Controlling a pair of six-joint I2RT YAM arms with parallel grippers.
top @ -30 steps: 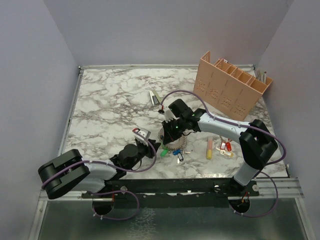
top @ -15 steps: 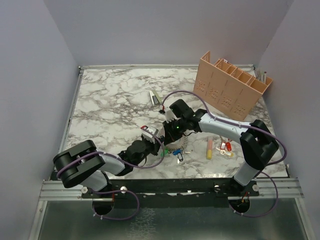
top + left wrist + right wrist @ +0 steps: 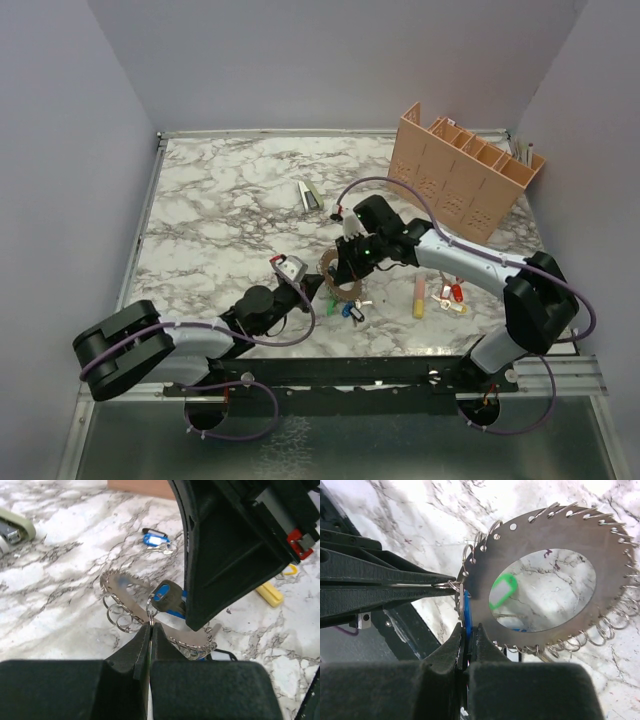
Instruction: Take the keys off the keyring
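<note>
1. Keyring: flat grey-silver disc with a wide band, open centre and wire loops along its rim. It is held tilted above the marble desk, near the front middle, between the 2 tools.

2. Right tool: fingers pressed together, pinching the blue-headed key in front of the lower-left edge of the keyring's band. A sliver of blue plastic shows at the same spot.

3. Left tool: fingers closed tight on a small split ring at the keyring's rim. It meets the disc from the side opposite the right tool's body, and the 2 tools' tips are just beside each other.

4. Blue-headed key: hangs on that small split ring, lying against the keyring's band right above the left tool's tips.

5. Loose keys on the desk:
   - Green-headed key, seen through the keyring's open centre.
   - Blue-tagged key, lying beyond the disc.

6. Other items:
   - Tan slotted organiser at the far right.
   - Bunch with red and yellow tags, right of the tools and well apart from the keyring.
</note>
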